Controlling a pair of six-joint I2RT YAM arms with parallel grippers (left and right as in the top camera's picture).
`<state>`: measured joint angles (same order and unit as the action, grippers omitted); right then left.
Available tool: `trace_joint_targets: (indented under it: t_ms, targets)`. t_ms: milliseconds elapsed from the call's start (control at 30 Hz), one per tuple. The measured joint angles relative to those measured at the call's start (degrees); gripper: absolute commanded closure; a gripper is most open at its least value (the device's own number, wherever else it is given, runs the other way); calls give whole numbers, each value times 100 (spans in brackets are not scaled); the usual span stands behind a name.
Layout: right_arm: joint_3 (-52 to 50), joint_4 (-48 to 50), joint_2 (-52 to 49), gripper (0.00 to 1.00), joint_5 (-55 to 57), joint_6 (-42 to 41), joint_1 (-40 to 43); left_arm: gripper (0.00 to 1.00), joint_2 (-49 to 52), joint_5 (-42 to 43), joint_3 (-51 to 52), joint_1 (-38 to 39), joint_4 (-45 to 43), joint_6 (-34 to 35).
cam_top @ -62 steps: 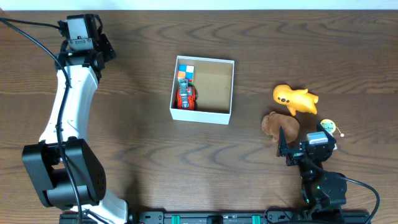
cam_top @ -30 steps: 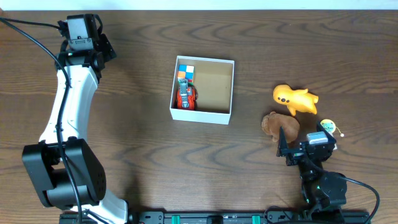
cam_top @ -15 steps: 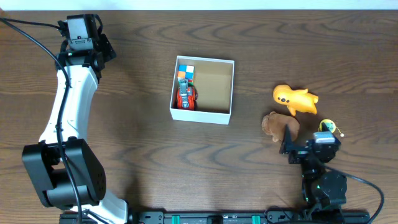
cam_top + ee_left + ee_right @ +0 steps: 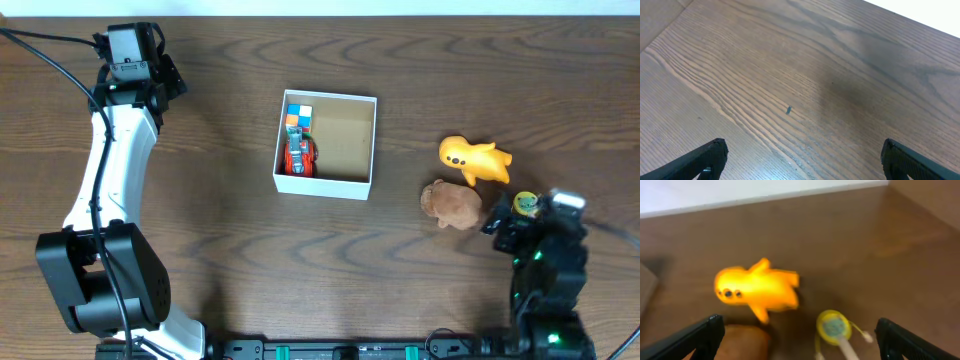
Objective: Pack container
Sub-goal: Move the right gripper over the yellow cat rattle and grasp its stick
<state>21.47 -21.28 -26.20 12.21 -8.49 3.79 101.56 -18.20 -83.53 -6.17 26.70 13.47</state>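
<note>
Your dark wooden table (image 4: 220, 200) carries the container (image 4: 320, 187) at its middle. At the right lie a yellow toy (image 4: 473, 160), a brown plush (image 4: 452, 204) nearer, and a small round toy (image 4: 525, 205).

This looks like a robotics lab. At a wooden table (image 4: 250, 260) stand a cabled left arm (image 4: 108, 175) at 9 o'clock and a right arm (image 4: 545, 285) at 5 o'clock.

L fingers (image 4: 707, 156) spread wide above wood-grain table (image 4: 850, 65) w/ tiny dark speck (image 4: 788, 110) on it.

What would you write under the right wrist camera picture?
Open right hand over a yellow toy, a brown toy and a little round charm.
</note>
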Motion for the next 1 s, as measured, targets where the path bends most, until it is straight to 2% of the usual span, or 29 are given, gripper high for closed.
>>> trace_joint_targets:
  t_ms: [200, 467, 700, 1000]
  targets:
    - [1462, -1561, -1484, 1, -166, 498, 562, 2, 0, 0, 0, 0, -2, 0]
    - [2452, -2420, -3034, 1, -964, 1665, 1276, 2, 0, 0, 0, 0, 0, 0]
    - [2538, -2496, -4094, 1, -1749, 2924, 1648, 2, 0, 0, 0, 0, -2, 0]
    - [2542, -1899, -4253, 1, -1814, 3316, 1679, 2, 0, 0, 0, 0, -2, 0]
